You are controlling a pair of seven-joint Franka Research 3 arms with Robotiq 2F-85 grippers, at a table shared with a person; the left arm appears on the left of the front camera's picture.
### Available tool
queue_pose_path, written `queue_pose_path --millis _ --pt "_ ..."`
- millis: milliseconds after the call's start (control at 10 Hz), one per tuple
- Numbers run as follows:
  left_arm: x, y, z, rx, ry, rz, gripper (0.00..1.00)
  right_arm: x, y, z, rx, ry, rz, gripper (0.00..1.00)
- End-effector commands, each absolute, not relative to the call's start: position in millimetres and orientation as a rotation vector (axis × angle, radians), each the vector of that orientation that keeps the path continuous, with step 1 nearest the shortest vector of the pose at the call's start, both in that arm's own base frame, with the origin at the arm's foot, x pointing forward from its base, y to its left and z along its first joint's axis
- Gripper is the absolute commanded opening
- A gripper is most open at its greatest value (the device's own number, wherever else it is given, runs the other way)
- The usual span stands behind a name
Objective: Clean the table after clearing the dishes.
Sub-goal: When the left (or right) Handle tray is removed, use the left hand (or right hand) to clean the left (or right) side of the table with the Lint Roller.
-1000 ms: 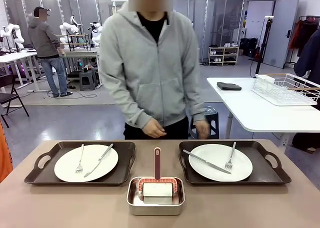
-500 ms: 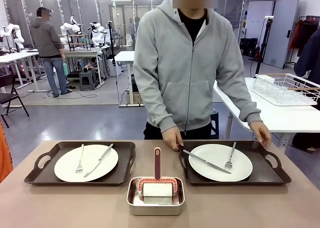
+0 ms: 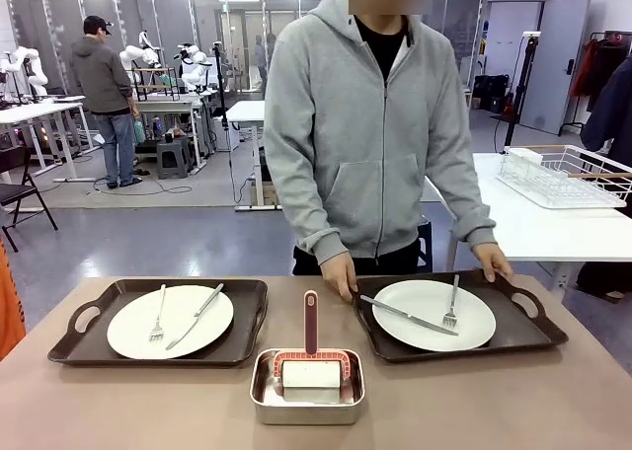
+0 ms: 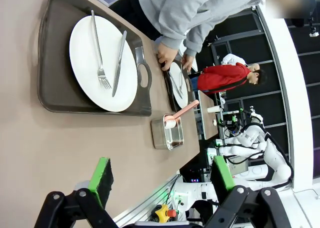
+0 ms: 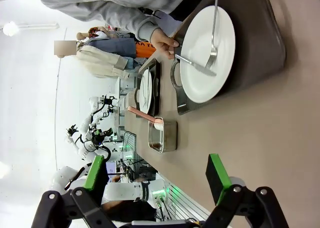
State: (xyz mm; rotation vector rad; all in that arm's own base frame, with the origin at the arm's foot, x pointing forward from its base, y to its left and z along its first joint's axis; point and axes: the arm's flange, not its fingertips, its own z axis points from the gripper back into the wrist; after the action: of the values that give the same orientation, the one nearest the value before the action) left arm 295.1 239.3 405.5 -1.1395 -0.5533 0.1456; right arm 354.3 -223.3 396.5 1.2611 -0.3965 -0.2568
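Clearing looks barely begun: at frame right the person's hands (image 3: 341, 272) grip the right tray (image 3: 518, 334) of dishes, while the left tray (image 3: 252, 307) sits loaded on the table (image 3: 118, 401). Wiping remains. The left jaws and right jaws stand open, empty.

Lab workspace, white worktables (image 3: 484, 218), glass partitions (image 3: 464, 26)

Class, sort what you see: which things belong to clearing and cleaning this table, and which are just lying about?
Job: table, left tray, left plate, right tray, right plate, red-handled tool, steel pan.
Lying about: wire rack, dark pouch, folding chair.
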Motion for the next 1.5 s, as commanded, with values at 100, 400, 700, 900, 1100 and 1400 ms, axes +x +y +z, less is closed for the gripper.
queue_pose_path --millis 100,400,700,900,1100,1400 --pt "293.2 241.3 409.5 -1.146 -0.558 0.136 1.00 351.7 -224.1 397.9 1.270 -0.405 -0.243 1.00" --pt "293.2 241.3 409.5 -1.146 -0.558 0.136 1.00 351.7 -224.1 397.9 1.270 -0.405 -0.243 1.00" --pt "293.2 241.3 409.5 -1.146 -0.558 0.136 1.00 362.3 -205.9 410.3 1.213 -0.378 -0.183 1.00" --pt "293.2 241.3 409.5 -1.146 -0.558 0.136 1.00 385.7 -158.9 434.4 1.114 -0.346 -0.048 1.00" --pt "293.2 241.3 409.5 -1.146 -0.558 0.136 1.00 420.3 -94.6 461.0 1.005 -0.290 0.118 1.00" --pt "293.2 241.3 409.5 -1.146 -0.558 0.136 1.00 468.8 19.6 504.0 0.777 -0.213 0.449 1.00"
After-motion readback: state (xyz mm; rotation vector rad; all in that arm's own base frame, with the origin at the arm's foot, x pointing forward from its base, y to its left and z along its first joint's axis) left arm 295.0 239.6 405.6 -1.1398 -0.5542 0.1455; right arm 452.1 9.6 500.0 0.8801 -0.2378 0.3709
